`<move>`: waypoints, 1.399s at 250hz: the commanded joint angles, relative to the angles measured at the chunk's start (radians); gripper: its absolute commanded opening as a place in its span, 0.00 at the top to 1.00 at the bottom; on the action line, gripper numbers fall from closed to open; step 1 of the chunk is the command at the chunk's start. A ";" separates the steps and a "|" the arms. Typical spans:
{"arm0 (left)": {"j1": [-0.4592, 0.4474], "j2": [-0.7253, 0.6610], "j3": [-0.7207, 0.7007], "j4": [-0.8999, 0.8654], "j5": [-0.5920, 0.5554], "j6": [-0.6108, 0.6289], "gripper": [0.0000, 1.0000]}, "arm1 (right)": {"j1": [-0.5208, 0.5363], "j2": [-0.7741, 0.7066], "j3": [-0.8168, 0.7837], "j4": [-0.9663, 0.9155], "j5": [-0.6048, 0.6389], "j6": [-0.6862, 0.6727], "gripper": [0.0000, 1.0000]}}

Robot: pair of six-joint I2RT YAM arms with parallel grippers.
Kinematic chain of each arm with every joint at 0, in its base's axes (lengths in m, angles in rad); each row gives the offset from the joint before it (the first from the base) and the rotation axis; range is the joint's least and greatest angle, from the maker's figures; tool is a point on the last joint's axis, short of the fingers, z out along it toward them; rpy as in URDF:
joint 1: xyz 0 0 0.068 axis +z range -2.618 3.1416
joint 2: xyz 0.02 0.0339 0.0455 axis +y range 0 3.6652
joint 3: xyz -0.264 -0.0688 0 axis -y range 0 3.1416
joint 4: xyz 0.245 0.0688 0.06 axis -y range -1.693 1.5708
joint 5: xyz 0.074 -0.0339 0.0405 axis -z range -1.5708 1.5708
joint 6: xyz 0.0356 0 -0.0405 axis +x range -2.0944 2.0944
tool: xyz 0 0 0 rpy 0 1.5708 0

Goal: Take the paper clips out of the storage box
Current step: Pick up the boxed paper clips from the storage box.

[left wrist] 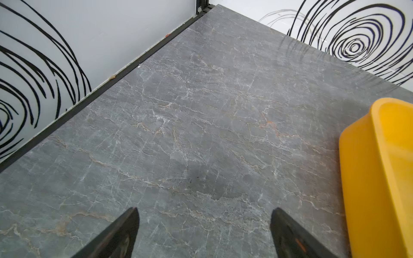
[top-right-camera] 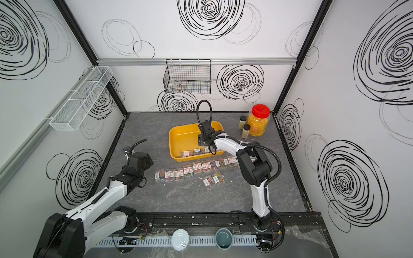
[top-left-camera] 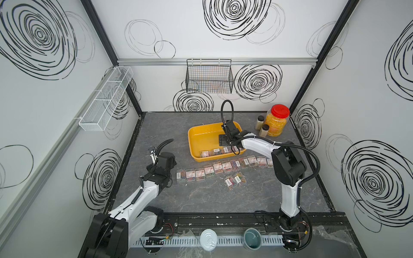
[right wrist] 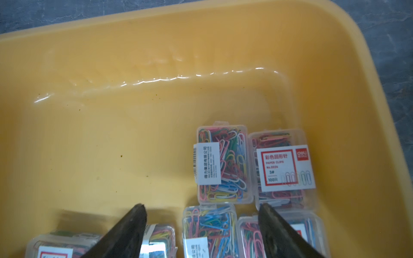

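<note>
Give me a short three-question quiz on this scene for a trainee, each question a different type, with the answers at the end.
1. True or false: the storage box holds no more paper clips.
2. Fill in: the left gripper hangs over bare table with its jaws ___.
3. Which gripper is above the paper clips inside the storage box? A) left gripper B) right gripper C) neither

Key: 1 false; 2 open; 3 B.
</note>
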 commanded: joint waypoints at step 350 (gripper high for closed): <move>0.003 0.001 0.029 0.017 -0.033 -0.010 0.03 | -0.039 0.259 0.234 -0.087 -0.156 -0.115 0.33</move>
